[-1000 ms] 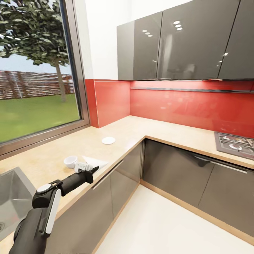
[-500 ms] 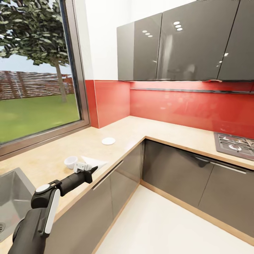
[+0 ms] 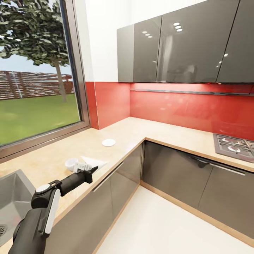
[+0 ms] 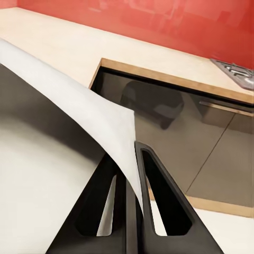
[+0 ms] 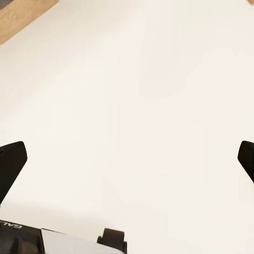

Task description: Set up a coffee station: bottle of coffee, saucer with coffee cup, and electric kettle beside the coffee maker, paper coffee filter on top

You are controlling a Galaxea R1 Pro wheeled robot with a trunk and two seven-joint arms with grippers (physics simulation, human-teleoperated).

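- View tilts slightly up versus a second ago; things unmoved, filter not yet carried off.
- Left gripper (image 4: 127,211) pinched tight on the thin white paper filter (image 4: 79,100), over the counter's (image 3: 116,132) front edge.
- Right gripper (image 5: 127,159) spread wide, empty.
- Cup (image 3: 71,163) near front edge; flat round saucer (image 3: 108,142) towards the corner.

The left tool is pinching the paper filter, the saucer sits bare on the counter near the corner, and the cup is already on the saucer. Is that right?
Not quite. In the head view the cup stands on the counter apart from the saucer, which is bare. The rest holds: the left wrist view shows the left tool shut on the paper filter.
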